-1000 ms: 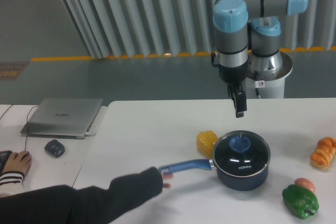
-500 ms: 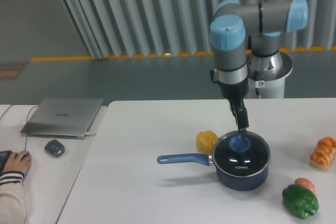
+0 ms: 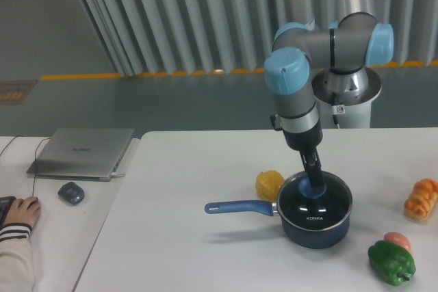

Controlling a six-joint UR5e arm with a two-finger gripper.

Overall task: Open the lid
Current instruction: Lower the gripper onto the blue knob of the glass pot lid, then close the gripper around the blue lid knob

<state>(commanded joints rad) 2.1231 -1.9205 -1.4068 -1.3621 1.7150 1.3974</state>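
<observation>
The round glass lid point(image 3: 324, 207) with white "KONKA" lettering sits closed on the dark blue saucepan point(image 3: 315, 234) at the table's right middle. The saucepan's long blue handle point(image 3: 239, 206) points left. My gripper point(image 3: 315, 181) has come down onto the lid's blue knob point(image 3: 317, 190), and its dark fingers reach the knob's top. I see the fingers edge-on as one narrow bar, so I cannot tell whether they are closed on the knob.
A yellow pepper point(image 3: 269, 184) lies just left of the pan. A green pepper point(image 3: 391, 262), a reddish item point(image 3: 397, 239) and an orange bread-like item point(image 3: 421, 198) lie at the right. A laptop point(image 3: 82, 152), a mouse point(image 3: 71, 193) and a person's hand point(image 3: 20, 211) are at the left.
The gripper has come down from above the pan to the lid's knob. The person's arm, which held the pan handle a second ago, has withdrawn to the left.
</observation>
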